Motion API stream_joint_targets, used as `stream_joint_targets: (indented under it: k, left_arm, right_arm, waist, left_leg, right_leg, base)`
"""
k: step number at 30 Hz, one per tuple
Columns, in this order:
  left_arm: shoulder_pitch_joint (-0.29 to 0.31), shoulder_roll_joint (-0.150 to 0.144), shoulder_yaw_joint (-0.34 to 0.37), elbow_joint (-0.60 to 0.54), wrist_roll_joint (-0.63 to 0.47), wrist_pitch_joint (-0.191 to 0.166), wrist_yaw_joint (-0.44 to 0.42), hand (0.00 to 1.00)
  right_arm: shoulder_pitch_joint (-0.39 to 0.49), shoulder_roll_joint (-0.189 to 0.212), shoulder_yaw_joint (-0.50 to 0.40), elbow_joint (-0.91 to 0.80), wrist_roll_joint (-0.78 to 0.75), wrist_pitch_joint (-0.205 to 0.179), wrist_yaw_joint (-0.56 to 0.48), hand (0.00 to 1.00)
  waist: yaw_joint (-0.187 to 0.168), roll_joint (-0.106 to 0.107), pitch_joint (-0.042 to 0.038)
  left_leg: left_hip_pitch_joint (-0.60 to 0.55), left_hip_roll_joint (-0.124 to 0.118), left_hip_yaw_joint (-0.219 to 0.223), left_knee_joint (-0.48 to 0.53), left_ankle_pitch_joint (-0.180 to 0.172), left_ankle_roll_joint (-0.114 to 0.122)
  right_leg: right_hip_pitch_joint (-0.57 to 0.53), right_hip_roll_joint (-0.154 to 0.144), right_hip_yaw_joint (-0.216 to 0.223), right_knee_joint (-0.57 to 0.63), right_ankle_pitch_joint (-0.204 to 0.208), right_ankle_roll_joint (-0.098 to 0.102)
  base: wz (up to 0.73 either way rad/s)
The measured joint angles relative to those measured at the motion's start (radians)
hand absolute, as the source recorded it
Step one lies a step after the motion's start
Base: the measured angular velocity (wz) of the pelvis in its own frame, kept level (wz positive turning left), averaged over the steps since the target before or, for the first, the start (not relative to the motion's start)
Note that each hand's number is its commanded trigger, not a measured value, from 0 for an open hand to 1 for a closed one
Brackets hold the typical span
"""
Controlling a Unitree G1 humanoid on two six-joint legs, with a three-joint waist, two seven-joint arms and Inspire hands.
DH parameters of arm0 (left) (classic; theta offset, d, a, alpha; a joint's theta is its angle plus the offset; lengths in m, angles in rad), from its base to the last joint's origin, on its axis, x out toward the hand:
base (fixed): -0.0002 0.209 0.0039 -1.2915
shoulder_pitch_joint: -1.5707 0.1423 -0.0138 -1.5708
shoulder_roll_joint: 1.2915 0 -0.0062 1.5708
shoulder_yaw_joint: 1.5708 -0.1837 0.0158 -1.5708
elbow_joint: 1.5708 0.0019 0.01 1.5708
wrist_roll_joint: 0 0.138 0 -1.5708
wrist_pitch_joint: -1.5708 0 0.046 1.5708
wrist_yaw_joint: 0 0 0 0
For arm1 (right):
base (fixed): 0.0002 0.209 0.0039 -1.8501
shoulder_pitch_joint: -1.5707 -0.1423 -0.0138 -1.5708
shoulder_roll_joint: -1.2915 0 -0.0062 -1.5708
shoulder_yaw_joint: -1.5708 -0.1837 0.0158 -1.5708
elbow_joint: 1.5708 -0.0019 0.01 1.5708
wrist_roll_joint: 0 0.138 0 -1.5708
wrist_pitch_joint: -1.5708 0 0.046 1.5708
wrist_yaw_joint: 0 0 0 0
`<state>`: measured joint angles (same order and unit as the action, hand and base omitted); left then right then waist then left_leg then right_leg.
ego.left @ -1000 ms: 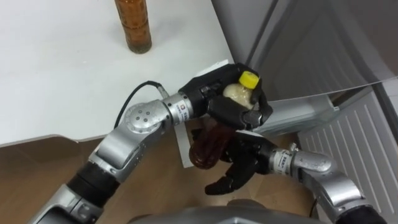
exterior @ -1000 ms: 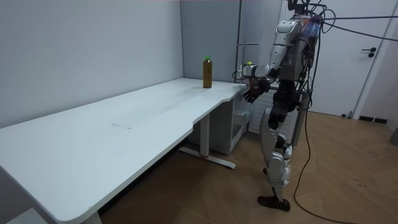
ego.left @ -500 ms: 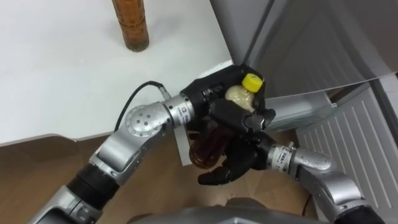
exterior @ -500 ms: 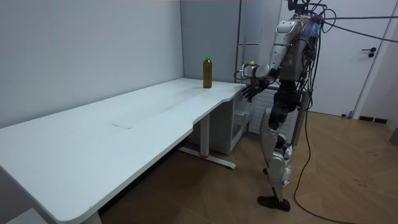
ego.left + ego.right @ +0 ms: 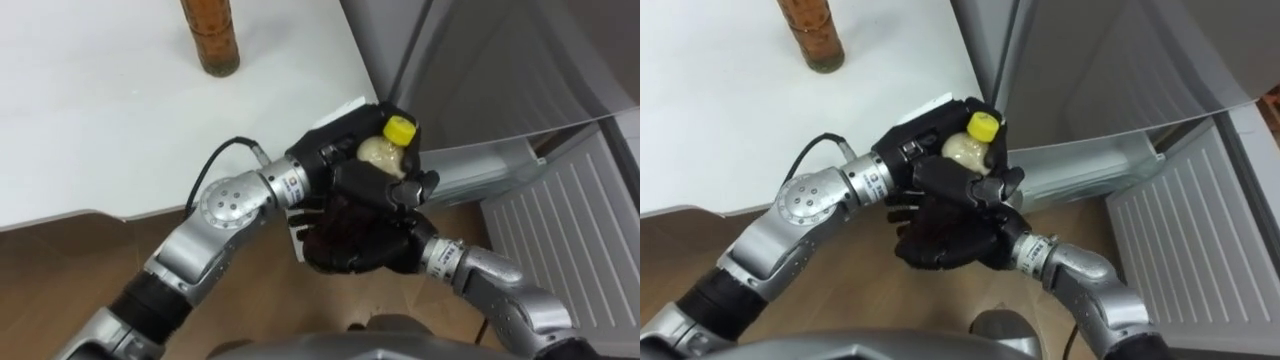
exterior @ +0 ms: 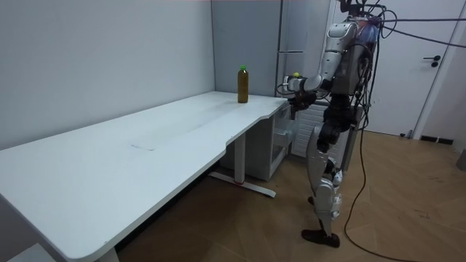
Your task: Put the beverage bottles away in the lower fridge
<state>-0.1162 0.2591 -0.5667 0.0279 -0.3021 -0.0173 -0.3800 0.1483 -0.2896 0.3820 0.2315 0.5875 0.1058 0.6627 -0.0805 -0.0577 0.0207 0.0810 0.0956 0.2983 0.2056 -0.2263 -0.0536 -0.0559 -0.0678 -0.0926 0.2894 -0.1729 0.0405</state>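
Yellow-capped bottle [image 5: 386, 146] is clamped at its neck and shoulder in my left hand [image 5: 338, 152], while my right hand [image 5: 352, 243] curls up round its dark lower half, both in the air just off the desk [image 5: 100, 120] corner, in front of the grey fridge [image 5: 480, 70]. I judge this a hand-to-hand pass of the first drink. Next I want the right grip firm before the left lets go, then a reach down to the lower compartment; the second bottle [image 5: 210, 35] waits upright on the desk.

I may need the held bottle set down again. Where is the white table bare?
The white table is bare almost all over, from the standing brown ribbed bottle down to its near edge. Crowded: just off its corner, where the left hand and right hand wrap the yellow-capped bottle.
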Motion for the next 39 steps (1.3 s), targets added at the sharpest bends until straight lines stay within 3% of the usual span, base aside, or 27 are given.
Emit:
stream_joint_targets:
  k: [6,8,9,10,15,21,30,34,39]
  left_arm:
    - [0.000,-0.014,0.022,0.012,-0.016,0.001,0.016,1.00]
    - [0.000,-0.015,0.026,0.012,-0.022,0.001,0.017,0.70]
    - [0.000,-0.015,0.029,0.012,-0.022,0.001,0.017,0.24]
    - [0.000,-0.016,0.032,0.012,-0.023,0.001,0.018,0.00]
    - [0.000,-0.021,0.035,0.012,-0.022,0.001,0.025,0.00]
    - [0.000,-0.049,0.063,0.012,-0.022,-0.026,0.046,0.00]
    - [0.000,-0.050,0.083,-0.022,-0.021,-0.033,0.072,0.00]
    - [0.000,-0.044,0.093,-0.044,-0.020,-0.033,0.072,0.00]
    - [0.000,-0.045,0.096,-0.101,-0.020,-0.033,0.088,0.00]
  right_arm:
    - [0.000,0.004,0.013,0.000,0.000,-0.039,0.000,1.00]
    - [0.000,0.005,0.013,0.000,0.000,-0.043,-0.001,1.00]
    - [0.000,0.008,0.013,0.000,0.000,-0.043,-0.003,1.00]
    - [0.000,0.009,0.014,0.000,0.000,-0.044,-0.006,1.00]
    - [0.000,0.011,0.018,0.000,0.028,-0.044,-0.007,1.00]
    - [0.000,0.032,0.035,0.000,0.129,-0.044,-0.005,1.00]
    - [-0.001,0.047,0.048,0.015,0.191,-0.062,0.008,1.00]
    - [-0.005,0.047,0.051,0.015,0.206,-0.063,0.026,1.00]
    - [-0.005,0.039,0.046,0.014,0.207,-0.071,0.034,1.00]
  waist:
    - [0.003,0.007,-0.0038]
    - [0.004,0.011,-0.0070]
    - [0.004,0.012,-0.0071]
    - [0.004,0.012,-0.0071]
    - [0.002,0.011,-0.0063]
    - [0.002,0.005,-0.0032]
    - [0.004,-0.013,-0.0036]
    - [0.005,-0.007,-0.0030]
    - [0.004,0.017,-0.0024]
  left_leg:
    - [-0.007,0.000,-0.001,0.004,0.000,0.000]
    - [-0.011,0.000,-0.001,0.006,0.000,0.000]
    - [-0.014,0.000,-0.001,0.009,0.000,0.000]
    - [-0.014,0.001,-0.001,0.011,0.000,0.000]
    - [-0.015,0.000,-0.001,0.017,0.000,0.000]
    - [-0.018,0.001,-0.001,0.017,0.000,0.000]
    - [-0.034,0.008,-0.005,0.034,-0.001,0.000]
    - [-0.031,0.017,-0.013,0.036,-0.002,-0.002]
    - [-0.020,0.019,-0.026,0.035,-0.002,-0.003]
  right_leg:
    - [-0.006,-0.001,-0.002,0.004,0.002,-0.002]
    - [-0.015,-0.001,-0.001,0.010,0.002,-0.002]
    - [-0.019,-0.002,0.000,0.016,0.002,-0.002]
    - [-0.020,-0.002,0.000,0.017,0.002,-0.002]
    - [-0.020,-0.002,0.001,0.017,0.002,-0.002]
    - [-0.019,-0.002,0.001,0.002,0.002,-0.002]
    - [-0.019,0.003,0.001,0.000,0.005,-0.005]
    - [-0.005,0.013,0.001,-0.018,0.009,-0.012]
    - [0.017,0.014,-0.015,-0.030,0.012,-0.012]
  base:
    - [0.00]
    - [0.00]
    - [0.00]
    - [-0.03]
    - [-0.01]
    - [0.00]
    - [0.00]
    - [0.00]
    - [0.08]
